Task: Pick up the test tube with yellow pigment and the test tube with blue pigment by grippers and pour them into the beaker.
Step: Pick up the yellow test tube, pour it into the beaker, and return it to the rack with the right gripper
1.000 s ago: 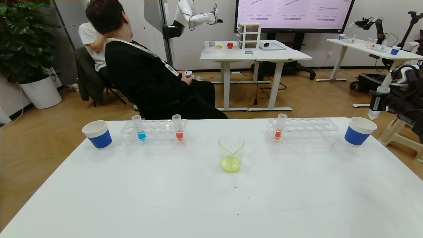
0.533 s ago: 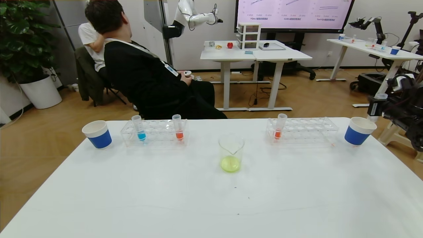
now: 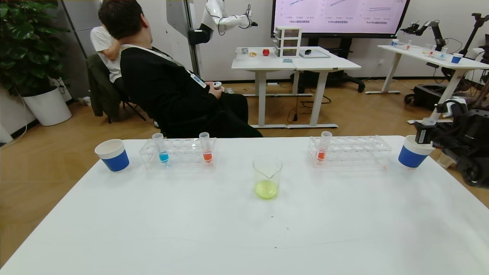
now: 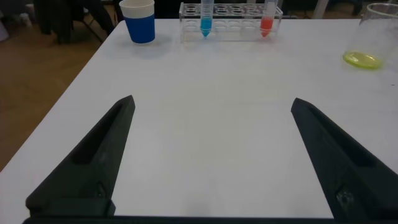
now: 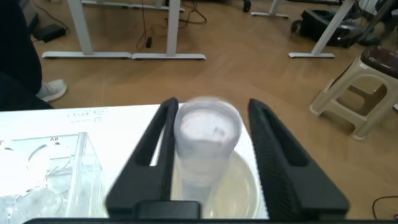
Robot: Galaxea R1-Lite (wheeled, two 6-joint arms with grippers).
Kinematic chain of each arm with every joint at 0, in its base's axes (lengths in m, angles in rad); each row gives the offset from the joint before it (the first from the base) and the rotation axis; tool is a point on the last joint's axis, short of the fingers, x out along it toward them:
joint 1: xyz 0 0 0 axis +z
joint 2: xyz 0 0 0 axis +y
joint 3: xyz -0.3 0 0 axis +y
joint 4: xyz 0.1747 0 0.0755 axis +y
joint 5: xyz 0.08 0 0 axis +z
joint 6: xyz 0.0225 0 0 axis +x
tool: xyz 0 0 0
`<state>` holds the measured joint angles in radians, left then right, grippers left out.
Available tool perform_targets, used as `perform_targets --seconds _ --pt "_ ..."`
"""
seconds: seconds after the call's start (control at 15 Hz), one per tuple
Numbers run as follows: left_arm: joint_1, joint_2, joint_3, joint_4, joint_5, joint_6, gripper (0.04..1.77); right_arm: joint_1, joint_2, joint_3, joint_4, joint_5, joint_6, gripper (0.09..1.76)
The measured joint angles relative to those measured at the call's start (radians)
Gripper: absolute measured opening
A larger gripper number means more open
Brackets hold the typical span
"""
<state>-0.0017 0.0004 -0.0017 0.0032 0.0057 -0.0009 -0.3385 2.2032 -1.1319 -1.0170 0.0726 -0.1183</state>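
The test tube with blue pigment (image 3: 162, 149) stands in the left rack (image 3: 179, 152); it also shows in the left wrist view (image 4: 205, 18). The beaker (image 3: 267, 176) stands mid-table with yellow-green liquid in its bottom, and no tube with yellow liquid shows. My right gripper (image 3: 423, 134) hangs over the right paper cup (image 3: 413, 154). In the right wrist view its jaws (image 5: 212, 106) stand apart around an empty clear tube (image 5: 208, 134), which touches one finger and points down into the cup (image 5: 245, 180). My left gripper (image 4: 212, 109) is open and empty, low over the table's near left.
An orange-red tube (image 3: 206, 148) stands in the left rack and another (image 3: 323, 147) in the right rack (image 3: 355, 147). A second blue-and-white paper cup (image 3: 112, 154) stands far left. A seated person (image 3: 172, 88) is behind the table. A stool (image 5: 367, 87) stands beyond the right edge.
My right gripper has come down and to the left with the empty tube, from above and right of the right paper cup to over its mouth. The rest has not moved.
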Motion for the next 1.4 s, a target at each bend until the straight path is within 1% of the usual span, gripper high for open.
perform_targets --seconds 0.07,0.13,0.2,0.47,0.67,0.87,1.0,1.13,1.27,1.4 --pt "0.0 0.0 0.0 0.0 0.0 0.0 1.75 0.002 0.006 0.004 -0.002 0.001 0.0 1.22" --pt "0.0 0.0 0.0 0.0 0.0 0.0 1.75 0.005 0.007 0.004 -0.002 0.001 0.0 1.55" --pt "0.0 0.0 0.0 0.0 0.0 0.0 1.75 0.007 0.008 0.004 -0.003 0.001 0.001 1.72" --pt "0.0 0.0 0.0 0.0 0.0 0.0 1.75 0.016 0.005 0.004 -0.004 0.001 0.001 1.74" --pt "0.0 0.0 0.0 0.0 0.0 0.0 1.75 0.047 -0.02 -0.002 0.001 0.0 0.011 1.74" --pt "0.0 0.0 0.0 0.0 0.0 0.0 1.75 0.14 -0.091 0.002 0.052 -0.014 0.051 1.74" --pt "0.0 0.0 0.0 0.0 0.0 0.0 1.75 0.238 -0.159 0.012 0.116 -0.063 0.077 1.74" --pt "0.0 0.0 0.0 0.0 0.0 0.0 1.75 0.328 -0.232 0.032 0.15 -0.11 0.092 1.74" --pt "0.0 0.0 0.0 0.0 0.0 0.0 1.75 0.381 -0.315 0.077 0.16 -0.124 0.093 1.74" --pt "0.0 0.0 0.0 0.0 0.0 0.0 1.75 0.404 -0.406 0.126 0.174 -0.126 0.093 1.74"
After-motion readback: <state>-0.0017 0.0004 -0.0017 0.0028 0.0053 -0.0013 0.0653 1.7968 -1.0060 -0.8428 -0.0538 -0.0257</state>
